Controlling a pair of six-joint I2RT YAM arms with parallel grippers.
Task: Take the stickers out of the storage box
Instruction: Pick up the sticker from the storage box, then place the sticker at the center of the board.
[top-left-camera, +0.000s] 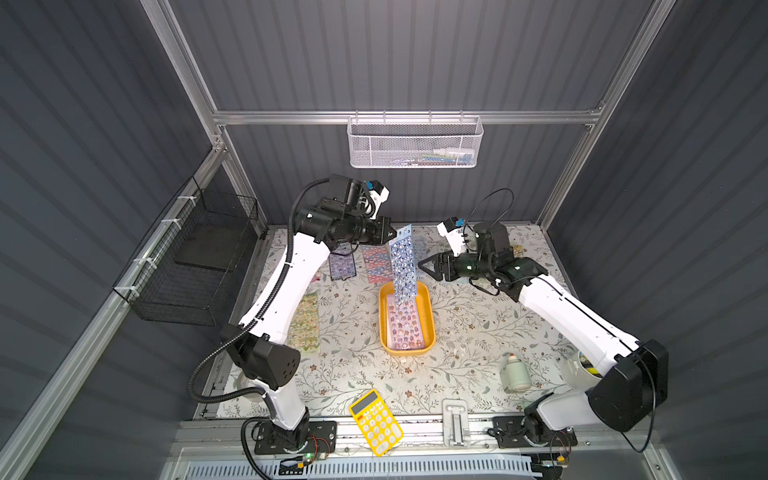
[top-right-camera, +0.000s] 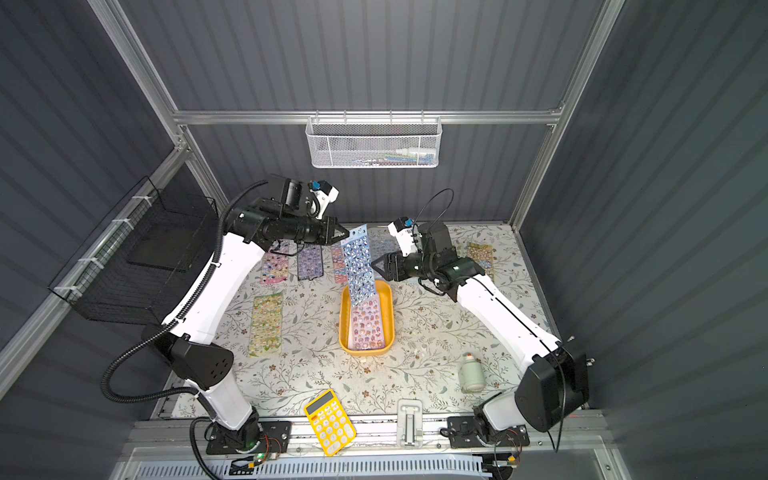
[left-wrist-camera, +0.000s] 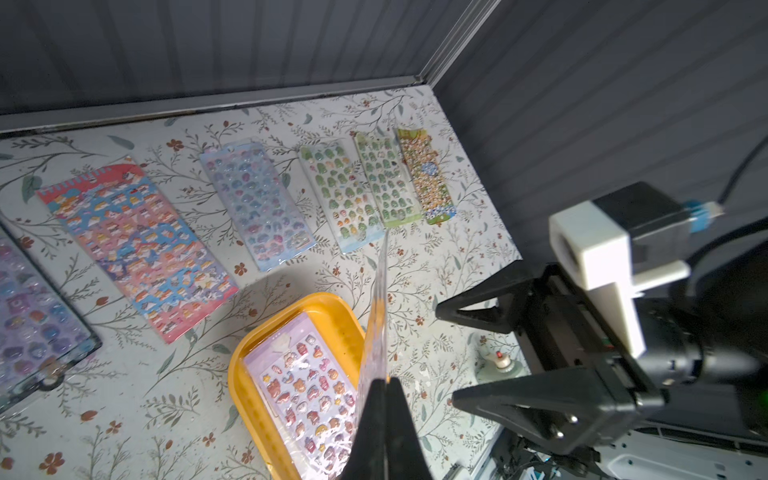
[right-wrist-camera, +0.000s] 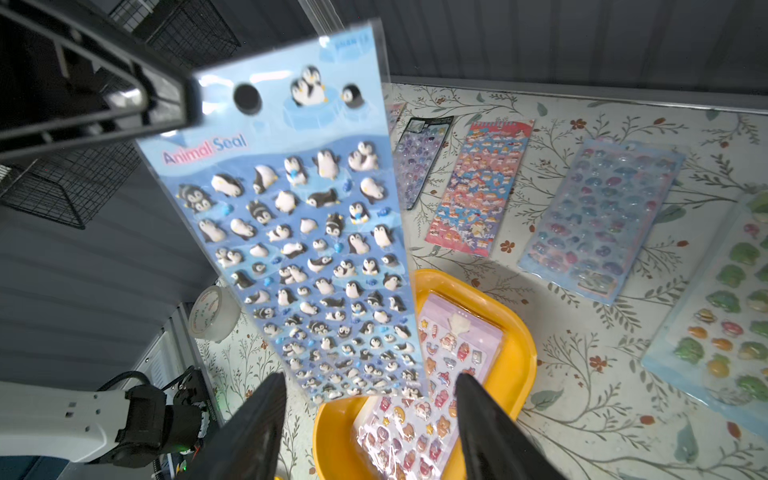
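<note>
Blue glossy penguin sticker sheet (right-wrist-camera: 299, 232) hung over the mustard-yellow plastic storage box (top-left-camera: 431, 328), pinched at its top corner by the left pincer (top-left-camera: 391, 235). The right pincer (top-left-camera: 424, 268) stood wide and empty beside it. That small hold could slip, dropping it onto the pink sheet (top-left-camera: 402, 326) inside. Other sheets (left-wrist-camera: 137, 249) crowded the bench (top-left-camera: 478, 332) behind.

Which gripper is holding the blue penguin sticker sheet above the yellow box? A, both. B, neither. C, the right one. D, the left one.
D: the left gripper is shut on the penguin sheet at its upper end, while the right gripper stands open beside it, not touching.
</note>
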